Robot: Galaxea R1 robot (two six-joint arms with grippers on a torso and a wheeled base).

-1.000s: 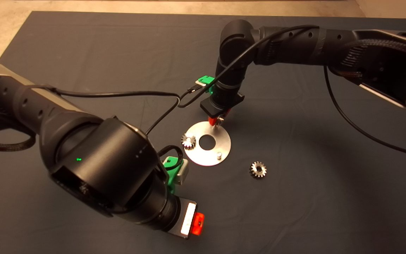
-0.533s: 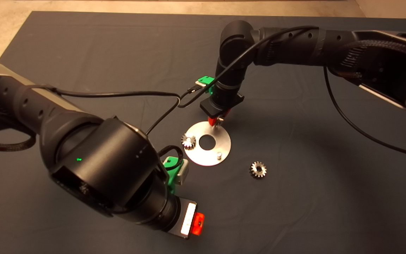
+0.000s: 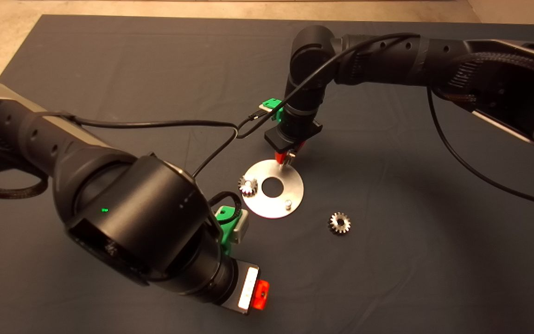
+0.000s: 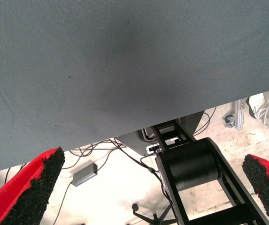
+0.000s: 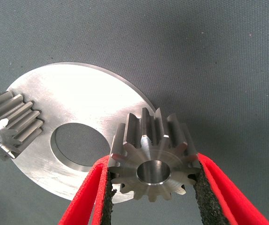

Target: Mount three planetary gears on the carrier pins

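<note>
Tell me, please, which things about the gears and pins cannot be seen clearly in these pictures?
- Pin under the held gear: hidden by that gear in the right wrist view and by the right gripper in the head view.
- Whether the held gear touches the plate: cannot tell.
- Left wrist view: no gears or plate, though mat and floor show.

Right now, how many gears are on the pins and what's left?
Done: one gear sits on a pin at the plate edge nearest the left arm. In hand: the right tool is shut on a second gear above the plate's far edge, not seated yet. Left: a third gear lies on the mat, and one bare pin shows. The left tool waits open off the mat.
</note>
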